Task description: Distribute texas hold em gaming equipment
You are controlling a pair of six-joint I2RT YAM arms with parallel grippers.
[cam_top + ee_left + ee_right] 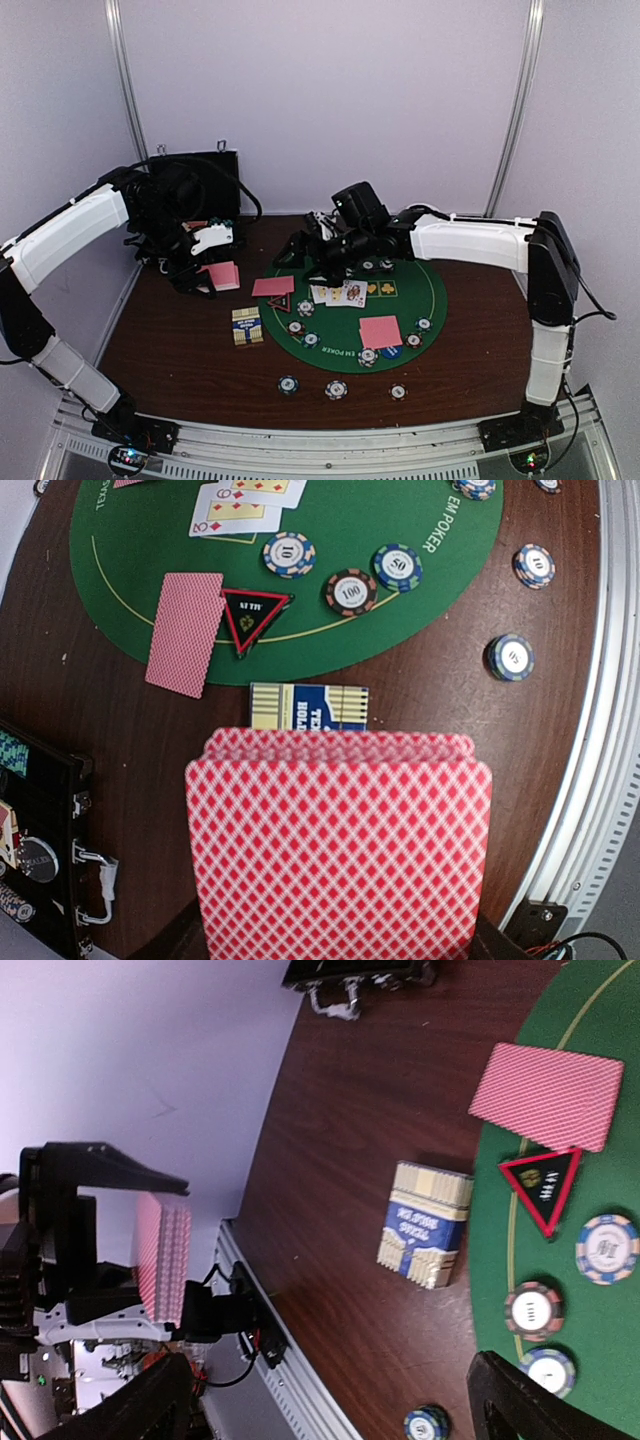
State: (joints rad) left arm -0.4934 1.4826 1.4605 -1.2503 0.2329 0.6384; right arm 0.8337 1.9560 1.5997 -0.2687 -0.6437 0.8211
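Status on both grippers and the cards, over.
Left gripper shut on deck, off the mat. Right gripper open, empty, over mat edge. Card box sits beside mat, near deck.

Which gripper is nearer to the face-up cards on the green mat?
The right. The right gripper is open just beyond the face-up cards, over the green mat. The left gripper is off the mat to the left, holding pink-backed cards.

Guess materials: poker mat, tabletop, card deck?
Poker mat: likely felt or fabric, matte green, printed lines. Tabletop: dark wood grain, perhaps laminate, faint sheen. Card deck: coated paper or plastic, can't tell; thin edges fanned, printed diamond backs.
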